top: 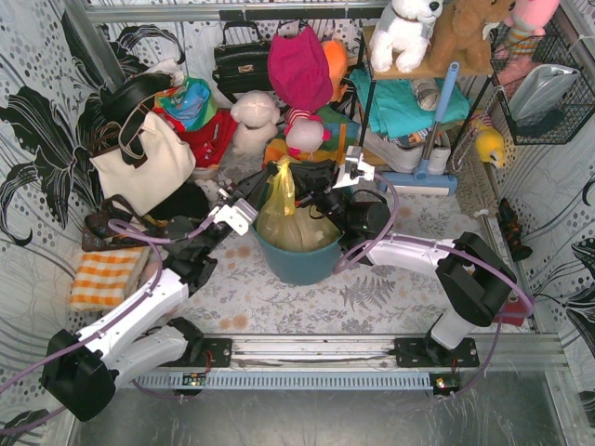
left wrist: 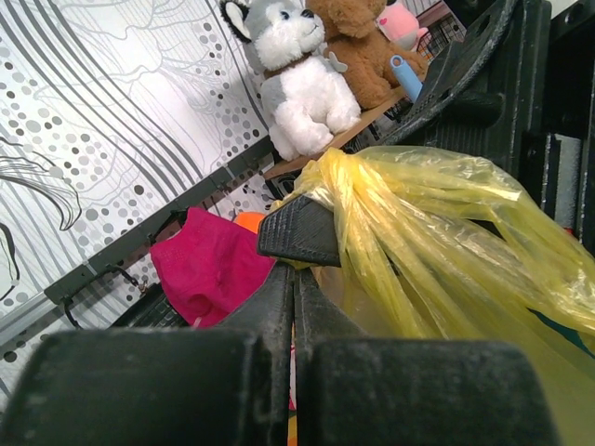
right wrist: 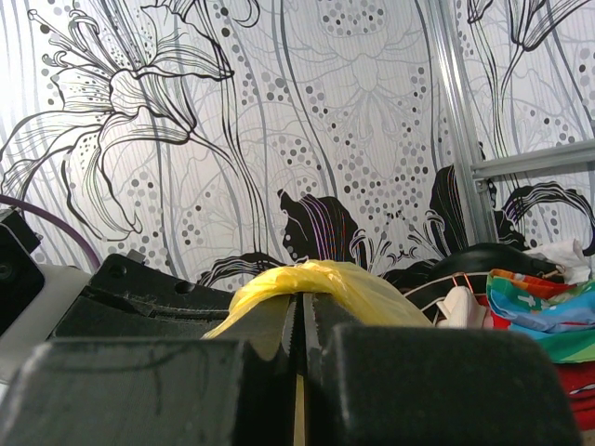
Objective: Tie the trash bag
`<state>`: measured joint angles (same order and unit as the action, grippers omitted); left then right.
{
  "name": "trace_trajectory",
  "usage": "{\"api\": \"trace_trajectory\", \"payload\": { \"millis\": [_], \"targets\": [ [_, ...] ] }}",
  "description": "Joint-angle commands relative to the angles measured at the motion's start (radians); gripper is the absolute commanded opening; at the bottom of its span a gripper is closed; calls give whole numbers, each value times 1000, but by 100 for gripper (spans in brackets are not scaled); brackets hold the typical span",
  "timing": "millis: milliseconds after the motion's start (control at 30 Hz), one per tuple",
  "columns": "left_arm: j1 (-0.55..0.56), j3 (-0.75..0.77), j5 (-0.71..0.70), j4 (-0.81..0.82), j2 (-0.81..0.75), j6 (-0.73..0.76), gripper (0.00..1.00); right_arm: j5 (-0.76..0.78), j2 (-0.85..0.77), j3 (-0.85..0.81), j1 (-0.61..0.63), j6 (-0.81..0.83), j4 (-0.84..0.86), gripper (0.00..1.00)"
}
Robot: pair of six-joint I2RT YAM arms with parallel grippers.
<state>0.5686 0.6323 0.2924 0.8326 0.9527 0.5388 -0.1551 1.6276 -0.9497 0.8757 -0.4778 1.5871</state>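
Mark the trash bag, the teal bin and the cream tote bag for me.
trash bag [top: 296,226]: top external view, on its bulging yellow body inside the bin.
teal bin [top: 299,267]: top external view, on its outer front wall.
cream tote bag [top: 153,169]: top external view, on its canvas side.

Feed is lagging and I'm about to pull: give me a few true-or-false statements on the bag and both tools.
1. The thin translucent yellow plastic trash bag sits in the round teal bin. True.
2. The right tool is open, clear of the bag. False: it is shut on yellow plastic.
3. The left tool is shut on the bag's plastic. True.
4. The cream canvas tote bag stands on the right arm's side. False: it is on the left arm's side.
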Motion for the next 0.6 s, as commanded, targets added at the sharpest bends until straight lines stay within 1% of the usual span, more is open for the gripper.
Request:
{"api": "trace_trajectory", "payload": {
  "millis": [0,33,100,200,233,567],
  "targets": [
    [-4,39,-45,58,-3,-3,0,-18,-36,-3,8,-3,29,0],
    [-4,38,-46,59,-3,-3,0,-17,-39,1,8,-6,26,1],
    [-4,37,-49,62,-6,-5,0,-18,-46,11,8,-11,19,11],
    [-4,28,-50,74,-9,-8,0,-19,-63,29,8,-16,10,20],
    [-4,29,-51,72,-10,-9,0,-20,-70,37,8,-18,7,21],
    [-4,36,-53,59,-10,-11,0,-14,-156,124,8,-10,-48,24]
  ]
}}
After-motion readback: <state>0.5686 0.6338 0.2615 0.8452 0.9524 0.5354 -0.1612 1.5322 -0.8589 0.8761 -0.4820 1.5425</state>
